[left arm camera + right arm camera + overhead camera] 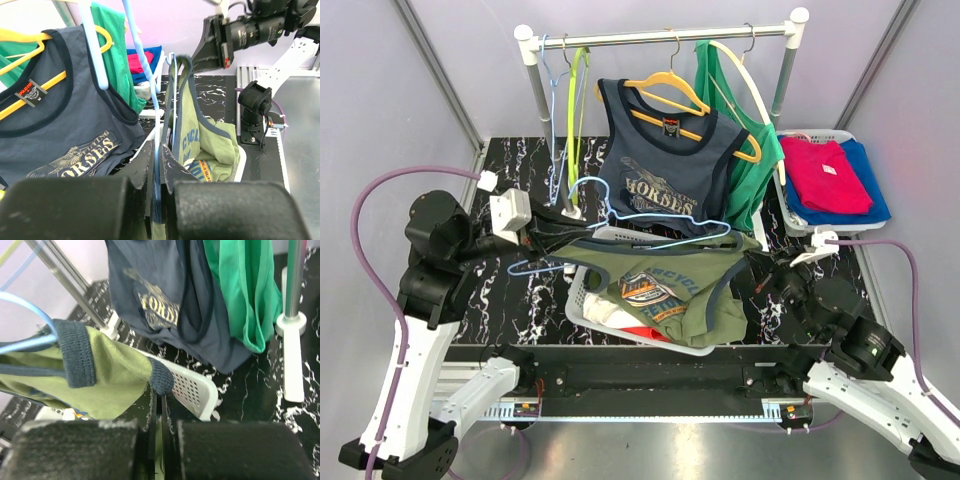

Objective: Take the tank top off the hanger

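Nearest the bases, the right tool (160, 402) is pressed together on the navy ribbed trim of the olive tank top (665, 285); whether that edge belongs to a strap or an armhole I cannot tell. The left tool (159, 170) pinches the thin wire of the light blue hanger (157, 135) and holds it out over the white basket (577, 297) on the desk (510, 300). The tank top is draped on the hanger and sags into the basket. The garment looks light, soft and limp, likelier to stretch and cling than to slide. The doubled trim seems the firmest hold, and the strap probably needs drawing outward past the hanger's shoulder end. Beyond, a navy tank top (665, 175) and a green top (752, 185) hang on the rail (660, 37).
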### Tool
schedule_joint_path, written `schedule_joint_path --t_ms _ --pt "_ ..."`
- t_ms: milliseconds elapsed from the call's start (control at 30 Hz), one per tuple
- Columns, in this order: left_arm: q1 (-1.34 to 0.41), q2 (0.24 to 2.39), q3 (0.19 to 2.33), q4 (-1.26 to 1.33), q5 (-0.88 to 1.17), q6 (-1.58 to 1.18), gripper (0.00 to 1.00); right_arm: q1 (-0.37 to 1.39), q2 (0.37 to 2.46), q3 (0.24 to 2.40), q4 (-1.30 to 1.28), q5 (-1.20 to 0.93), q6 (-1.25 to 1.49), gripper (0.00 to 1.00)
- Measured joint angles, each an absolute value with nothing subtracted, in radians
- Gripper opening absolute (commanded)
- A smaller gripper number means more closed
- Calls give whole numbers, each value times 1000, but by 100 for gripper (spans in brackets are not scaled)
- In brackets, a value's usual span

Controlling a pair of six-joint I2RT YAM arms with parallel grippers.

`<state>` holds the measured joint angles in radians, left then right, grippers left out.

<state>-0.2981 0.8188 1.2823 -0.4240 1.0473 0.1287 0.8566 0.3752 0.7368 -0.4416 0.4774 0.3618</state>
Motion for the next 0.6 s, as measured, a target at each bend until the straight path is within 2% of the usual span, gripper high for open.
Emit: schedule_joint_path --t_ms 100,200,233,333,433,467,500,600 --pt "-297 810 1282 -423 1051 122 2 857 396 737 -461 474 369 1" --pt "-297 807 1282 -423 1058 115 2 857 423 741 -460 404 361 21" --pt "-297 807 1282 -422 1059 112 2 856 437 743 -458 364 354 35" --pt "-292 807 1283 -409 1052 97 0 857 493 762 -458 239 326 61" --pt "-268 814 1308 -427 1020 107 0 857 559 803 -461 157 297 69" --pt "-260 817 1330 -446 1005 129 0 857 572 816 -461 140 290 81" --pt "-254 824 1356 -466 989 153 0 857 579 826 -461 132 283 88" --pt "-248 844 1437 -533 933 219 0 857 569 840 -463 123 268 88"
